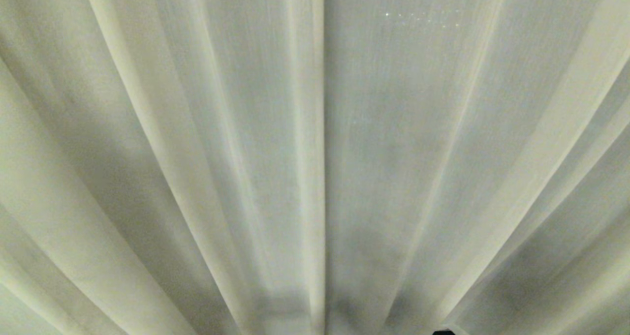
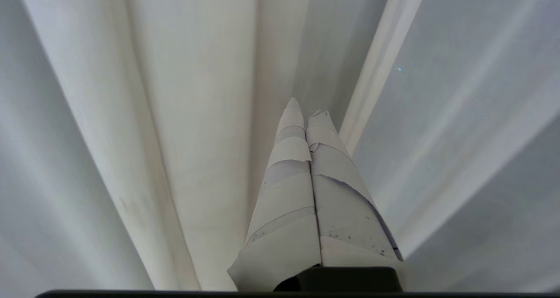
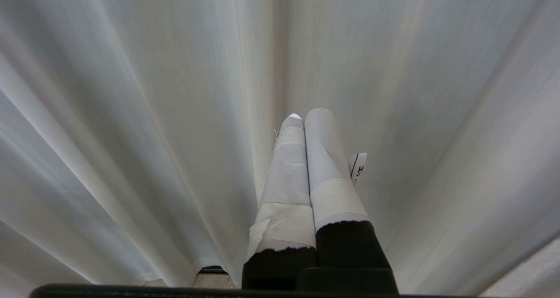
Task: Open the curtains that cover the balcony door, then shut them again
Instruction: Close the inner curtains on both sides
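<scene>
The curtains (image 1: pixel 197 143) are filling the whole head view, two cream panels hanging drawn together, their edges meeting at the centre seam (image 1: pixel 324 153) that is running straight down the middle. That seam is our landmark. The pleats are fanning out to either side of it, and no glass or frame of the balcony door is showing anywhere, so I'm judging the door to be sitting fully covered behind the fabric.

Down to the left hand (image 2: pixel 306 107), seen from its own wrist camera: its taped fingers are pressing flat against each other, tips just beside a hemmed fold of cloth (image 2: pixel 380 66), and no fabric is showing between them. So it is closed, and closed on nothing as far as I can see. That's the worry. If it is setting off sideways from the seam now, it is going to sweep air or merely brush the pleats, and the panel is staying put.

The right hand (image 3: pixel 306 114) is hanging close in front of the seam too, fingers likewise shut together and empty.

Other risks from here: a pinch catching only a thin fold is likely to slip as the panel drags on its rail. Pushing in with closed fingers could mean poking through to hard glass behind. And the taped fingertips could be snagging this fine weave.
</scene>
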Available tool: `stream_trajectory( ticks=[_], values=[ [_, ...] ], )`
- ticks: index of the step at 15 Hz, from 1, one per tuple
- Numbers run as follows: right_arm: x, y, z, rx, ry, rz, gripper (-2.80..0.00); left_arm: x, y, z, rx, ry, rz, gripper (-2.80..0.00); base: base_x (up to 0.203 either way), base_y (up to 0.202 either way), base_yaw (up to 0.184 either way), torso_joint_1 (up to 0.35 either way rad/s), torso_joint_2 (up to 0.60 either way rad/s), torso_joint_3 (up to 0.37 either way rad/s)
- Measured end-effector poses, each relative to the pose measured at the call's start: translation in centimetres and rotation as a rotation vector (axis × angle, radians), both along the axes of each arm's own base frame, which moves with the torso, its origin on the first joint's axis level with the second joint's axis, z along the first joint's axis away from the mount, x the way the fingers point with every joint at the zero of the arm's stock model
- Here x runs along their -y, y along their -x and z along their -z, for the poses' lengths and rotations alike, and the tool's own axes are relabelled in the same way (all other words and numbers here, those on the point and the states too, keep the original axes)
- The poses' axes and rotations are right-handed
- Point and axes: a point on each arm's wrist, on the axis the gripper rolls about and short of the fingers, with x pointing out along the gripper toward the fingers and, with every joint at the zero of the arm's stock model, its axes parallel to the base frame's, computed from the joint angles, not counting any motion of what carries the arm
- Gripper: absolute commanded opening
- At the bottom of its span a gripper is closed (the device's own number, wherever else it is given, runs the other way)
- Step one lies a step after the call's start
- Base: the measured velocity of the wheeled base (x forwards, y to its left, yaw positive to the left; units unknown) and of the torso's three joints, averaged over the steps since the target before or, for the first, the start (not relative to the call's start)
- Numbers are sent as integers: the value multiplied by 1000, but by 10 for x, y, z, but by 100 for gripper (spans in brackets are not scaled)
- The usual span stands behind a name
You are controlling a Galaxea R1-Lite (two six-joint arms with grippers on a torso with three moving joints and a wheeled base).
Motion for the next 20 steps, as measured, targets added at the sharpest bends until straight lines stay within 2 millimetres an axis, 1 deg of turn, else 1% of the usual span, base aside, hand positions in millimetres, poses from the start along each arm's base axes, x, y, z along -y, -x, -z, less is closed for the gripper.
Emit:
stream_trajectory(
  ticks=[5,6,8,10,13,16,18,20],
  values=[
    [0,0,0,0,0,0,-280,-10,46,24,-16,-3,38,-280,0,0,0,0,0,0],
    [0,0,0,0,1,0,-280,-12,51,30,-35,-8,45,-280,0,0,0,0,0,0],
    [0,0,0,0,1,0,-280,-11,55,38,-45,-7,105,-280,0,0,0,0,0,0],
    [0,0,0,0,1,0,-280,-9,53,51,-81,-8,180,-280,0,0,0,0,0,0],
    [0,0,0,0,1,0,-280,-5,41,80,-165,-17,212,-280,0,0,0,0,0,0],
    [0,0,0,0,1,0,-280,0,23,122,-197,-19,176,-280,0,0,0,0,0,0],
    [0,0,0,0,1,0,-280,2,15,146,-144,-6,112,-280,0,0,0,0,0,0],
    [0,0,0,0,1,0,-280,3,18,153,-52,-6,89,-280,0,0,0,0,0,0]
  ],
)
